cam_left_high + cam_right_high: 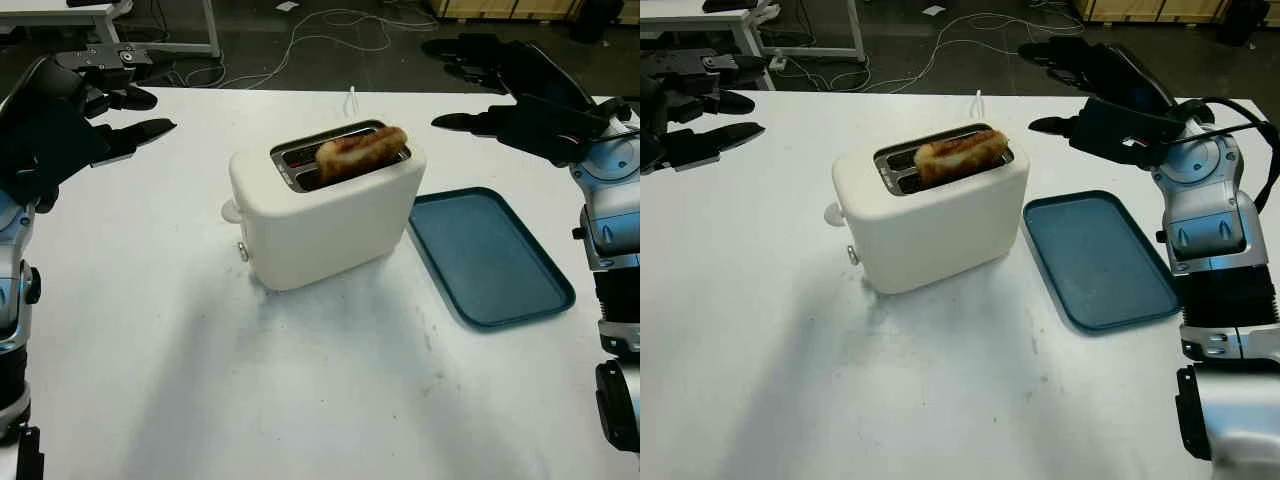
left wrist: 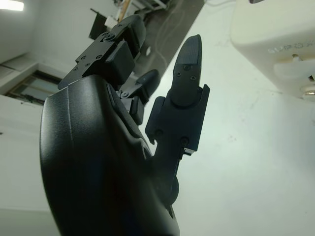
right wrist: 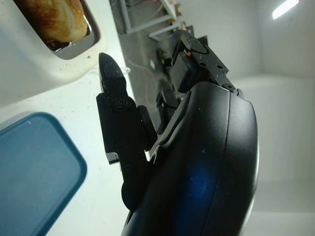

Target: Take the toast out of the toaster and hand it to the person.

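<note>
The toast [image 1: 360,152], browned and a little charred along its crust, stands tilted in the nearer slot of the toaster [image 1: 325,215], its top edge raised above the chrome rim. The toaster is cream-coloured, sits near the middle of the white tabletop [image 1: 300,390], and carries a round lever knob and a small dial on its end face toward the left hand. Neither hand touches it. The right hand [image 1: 530,115] hangs above the tabletop's far right part, open and holding nothing, its fingers [image 1: 1065,125] pointing toward the toaster's slot end; the toast lies just beyond those fingertips, a short gap away, as the right wrist view shows with the crust [image 3: 59,19] in the slot ahead of the black finger. The left hand [image 1: 75,125] is held above the tabletop's far left part, likewise open and empty, its fingers [image 1: 150,130] aimed toward the toaster, which stands well apart from them. Below the right hand's fingers, just beside the toaster, lies a dark teal tray [image 1: 490,260], flat on the tabletop. Beyond the tabletop's far edge, white cables [image 1: 330,30] trail over a dark floor.
</note>
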Available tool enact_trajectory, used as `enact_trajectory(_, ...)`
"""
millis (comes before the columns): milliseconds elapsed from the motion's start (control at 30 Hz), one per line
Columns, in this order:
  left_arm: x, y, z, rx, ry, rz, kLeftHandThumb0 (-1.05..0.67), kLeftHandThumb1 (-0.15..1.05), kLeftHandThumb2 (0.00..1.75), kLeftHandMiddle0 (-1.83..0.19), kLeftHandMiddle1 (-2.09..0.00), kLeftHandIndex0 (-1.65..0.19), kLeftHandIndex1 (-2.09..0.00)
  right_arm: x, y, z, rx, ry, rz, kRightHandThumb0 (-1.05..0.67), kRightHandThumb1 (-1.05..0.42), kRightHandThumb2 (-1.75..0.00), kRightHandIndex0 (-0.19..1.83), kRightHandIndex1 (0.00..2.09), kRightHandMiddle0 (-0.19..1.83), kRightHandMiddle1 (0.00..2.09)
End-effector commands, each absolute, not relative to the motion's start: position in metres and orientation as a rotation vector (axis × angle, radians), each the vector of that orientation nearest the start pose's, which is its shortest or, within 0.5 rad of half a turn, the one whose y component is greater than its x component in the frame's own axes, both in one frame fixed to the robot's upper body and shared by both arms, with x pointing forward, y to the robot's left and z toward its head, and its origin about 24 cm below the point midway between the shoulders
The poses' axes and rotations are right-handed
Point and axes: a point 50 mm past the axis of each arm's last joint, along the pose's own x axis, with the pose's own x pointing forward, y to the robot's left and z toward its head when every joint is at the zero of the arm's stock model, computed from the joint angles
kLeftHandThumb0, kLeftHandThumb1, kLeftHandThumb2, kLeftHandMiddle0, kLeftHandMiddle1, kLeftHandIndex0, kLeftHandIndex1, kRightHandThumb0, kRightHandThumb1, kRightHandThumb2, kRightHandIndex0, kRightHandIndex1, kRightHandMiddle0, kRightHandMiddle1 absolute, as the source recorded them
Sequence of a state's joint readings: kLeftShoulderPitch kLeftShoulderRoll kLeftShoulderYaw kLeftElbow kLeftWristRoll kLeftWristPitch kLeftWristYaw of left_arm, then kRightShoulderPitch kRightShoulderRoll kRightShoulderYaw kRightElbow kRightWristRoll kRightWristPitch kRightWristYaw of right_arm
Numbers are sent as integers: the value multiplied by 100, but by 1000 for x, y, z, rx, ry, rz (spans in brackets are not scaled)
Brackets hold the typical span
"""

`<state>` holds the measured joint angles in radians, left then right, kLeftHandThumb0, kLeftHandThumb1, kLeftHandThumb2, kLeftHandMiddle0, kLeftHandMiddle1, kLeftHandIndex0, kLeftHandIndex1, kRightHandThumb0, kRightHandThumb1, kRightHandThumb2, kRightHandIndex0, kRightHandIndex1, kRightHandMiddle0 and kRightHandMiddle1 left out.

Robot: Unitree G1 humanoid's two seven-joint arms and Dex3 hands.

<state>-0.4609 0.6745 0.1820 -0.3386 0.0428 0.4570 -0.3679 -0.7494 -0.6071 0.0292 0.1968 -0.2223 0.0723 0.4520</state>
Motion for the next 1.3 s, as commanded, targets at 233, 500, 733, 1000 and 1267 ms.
enact_trajectory(233,283,235,250,720,-291,-79,-30,92,10,-29,-78,-61,-3,349,-205,241,-911,-306,284,-23,-92,-6,42,5,42,1)
enact_trajectory(500,285,234,250,702,-295,-91,-32,92,10,-29,-78,-61,-3,355,-195,257,-888,-408,327,-8,-76,-1,63,15,57,7)
enact_trajectory(733,284,234,251,698,-294,-86,-31,92,9,-28,-78,-61,-3,362,-176,271,-900,-542,370,2,-64,0,85,25,82,17)
enact_trajectory(1000,284,234,250,682,-292,-93,-28,92,10,-27,-79,-60,-2,376,-156,265,-1008,-558,431,-38,-63,-1,103,24,96,13)
enact_trajectory(1267,284,235,249,704,-299,-84,-32,92,9,-28,-81,-61,-3,376,-138,257,-1118,-585,539,-53,-64,0,100,26,94,9)
